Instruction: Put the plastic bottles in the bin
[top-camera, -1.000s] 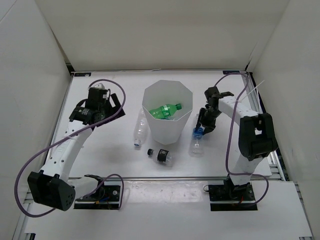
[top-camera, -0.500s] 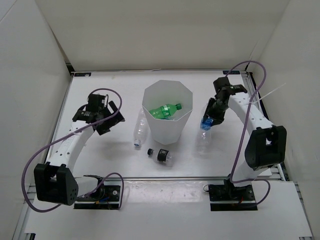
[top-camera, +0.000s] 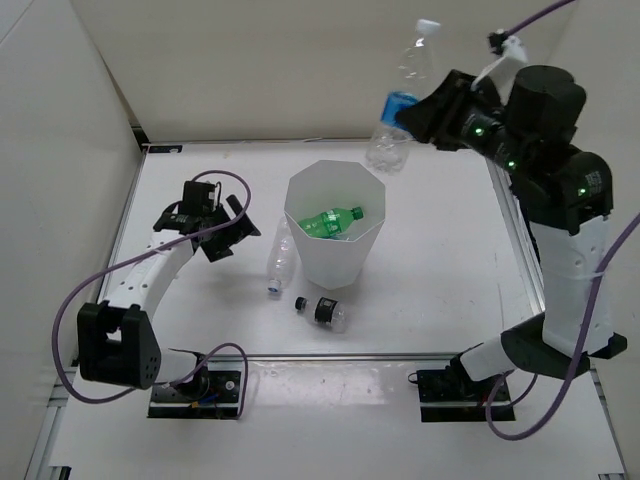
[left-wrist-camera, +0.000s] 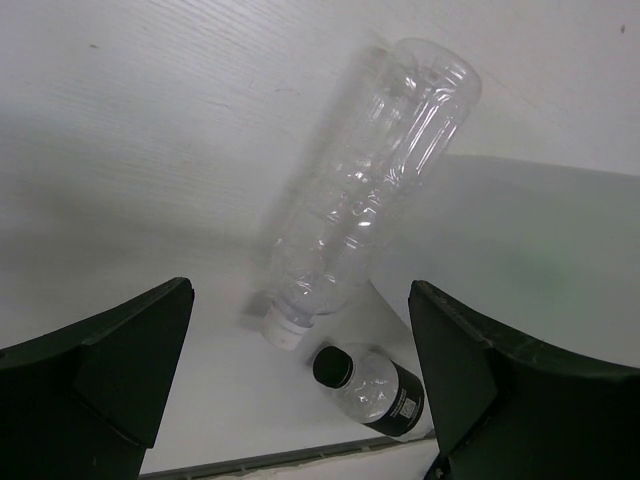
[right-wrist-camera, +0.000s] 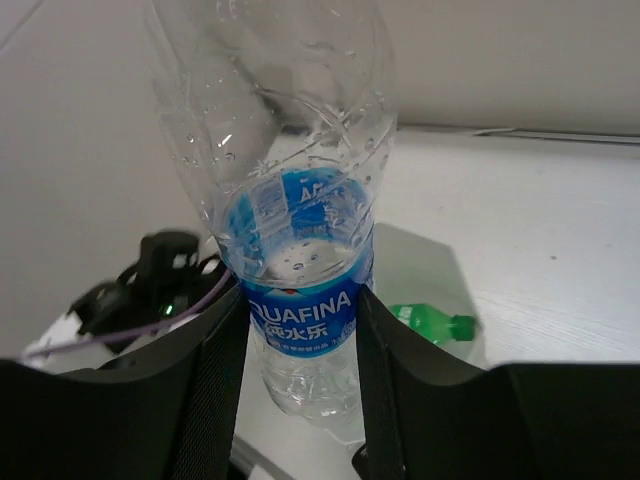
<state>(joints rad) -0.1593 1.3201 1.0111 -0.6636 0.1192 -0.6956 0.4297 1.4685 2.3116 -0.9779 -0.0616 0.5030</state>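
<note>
1. The right gripper (right-wrist-camera: 300, 350) was closed on the blue-label bottle (top-camera: 398, 110), its two fingers pressing the label band from either side.
2. That bottle hung high in the air, behind the bin (top-camera: 330, 265) and a little to its right in the top view. It stood nearly upright, white cap uppermost and leaning to the right.
3. In the right wrist view the bin's opening lay below the held bottle.
4. The green bottle (top-camera: 330, 221) lay on its side inside the bin, with its cap toward the bin's right wall.
5. The clear bottle (top-camera: 280, 258) lay on the table (top-camera: 440, 260) just beside the bin's left wall, with its white cap pointing toward the near edge. Whether it touched the bin could not be told.
6. The black-label bottle (top-camera: 325, 311) lay on the table just in front of the bin, its black cap pointing left, close to the clear bottle's cap.
7. The left gripper (left-wrist-camera: 298, 300) stood left of the bin with its jaws spread wide and nothing between them. It was aimed toward the clear bottle, which lay apart from both fingers.
</note>
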